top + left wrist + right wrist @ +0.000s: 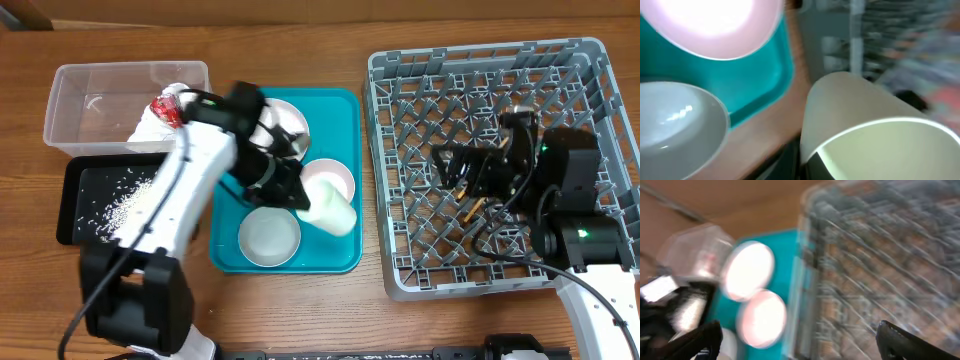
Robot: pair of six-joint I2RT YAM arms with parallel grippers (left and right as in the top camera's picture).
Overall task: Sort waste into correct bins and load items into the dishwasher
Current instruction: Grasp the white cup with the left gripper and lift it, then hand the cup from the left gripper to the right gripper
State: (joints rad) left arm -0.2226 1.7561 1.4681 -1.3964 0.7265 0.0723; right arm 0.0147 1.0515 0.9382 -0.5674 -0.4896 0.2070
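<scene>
Diagonally outstretched, left claw [301,196] grips cup [333,211] over the tray [340,112].

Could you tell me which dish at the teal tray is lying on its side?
The pale cup, tipped sideways at the left pincer; the pink bowl and the grey-white bowl sit mouth-up.

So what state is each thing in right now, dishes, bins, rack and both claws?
cup: tipped sideways, gripped by the left gripper.
pink bowl: upright, empty, on the teal tray.
pale bowl: upright, empty, same tray.
clear bin: lidless, crumpled waste inside.
black tray: scattered white grains.
dish rack: no dishes visible, part hidden.
right gripper: open, empty, over the rack.
</scene>
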